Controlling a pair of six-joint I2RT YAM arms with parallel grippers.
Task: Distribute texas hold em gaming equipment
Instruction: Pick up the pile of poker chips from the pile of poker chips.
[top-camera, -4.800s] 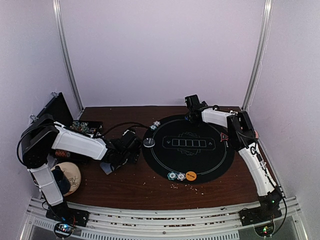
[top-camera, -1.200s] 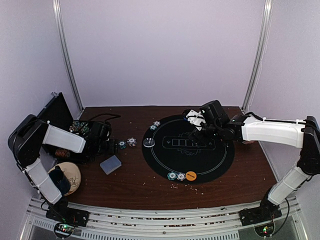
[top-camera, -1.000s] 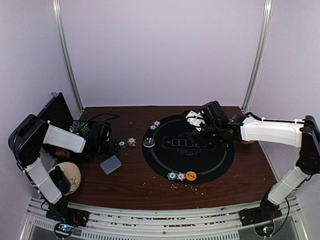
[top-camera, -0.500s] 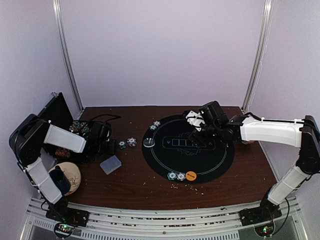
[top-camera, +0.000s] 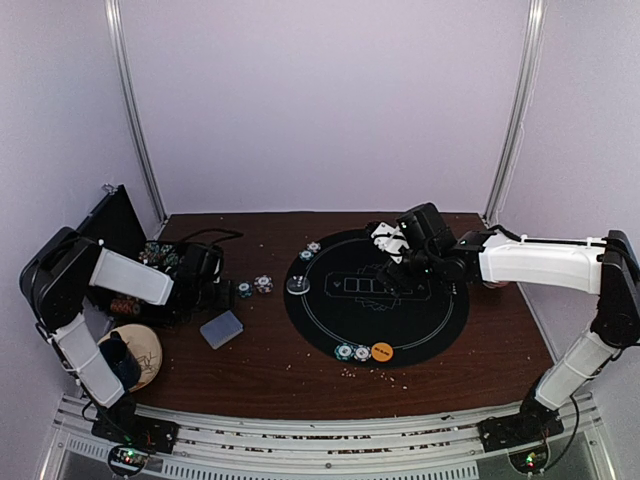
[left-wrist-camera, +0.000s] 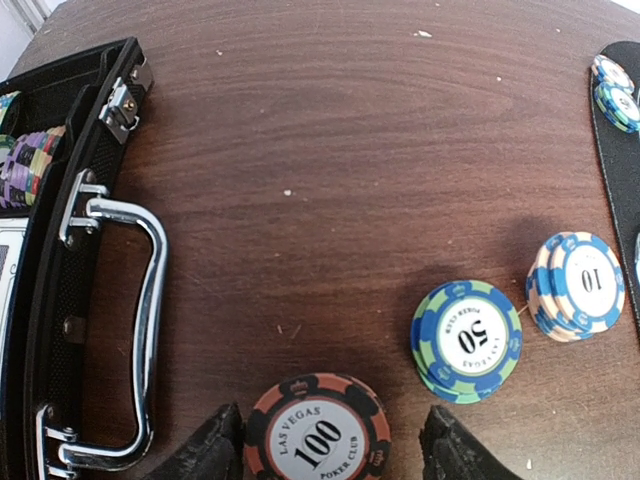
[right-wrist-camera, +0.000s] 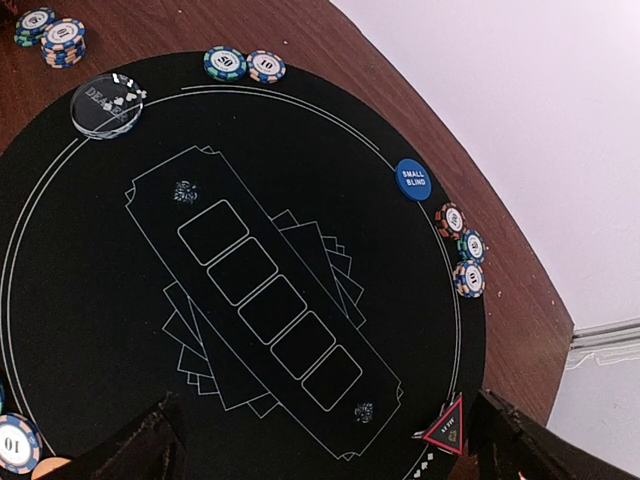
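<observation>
In the left wrist view a red-and-black 100 chip (left-wrist-camera: 318, 432) lies on the wood between the fingers of my left gripper (left-wrist-camera: 330, 442). The left finger is at the chip's edge and a gap remains on the right, so the gripper is open. A blue-green 50 chip (left-wrist-camera: 467, 340) and a stack of 10 chips (left-wrist-camera: 578, 285) lie just beyond. My right gripper (right-wrist-camera: 330, 465) hangs wide open over the black mat (right-wrist-camera: 90, 300), holding nothing. A red triangle marker (right-wrist-camera: 445, 428) sits by its right finger. The grey-blue card deck (top-camera: 221, 328) lies near the left arm.
An open black case (left-wrist-camera: 100, 300) with a metal handle and racked chips (left-wrist-camera: 25, 165) stands at the left. On the mat's rim sit a dealer disc (right-wrist-camera: 105, 103), a blue disc (right-wrist-camera: 412, 178), an orange disc (top-camera: 381, 351) and small chip groups (right-wrist-camera: 468, 262). A patterned bowl (top-camera: 140, 350) sits front left.
The left jaws have narrowed around the 100 chip. The right arm has edged slightly left over the mat. Seconds ago the left arm reached further right and the right arm was folded back.
</observation>
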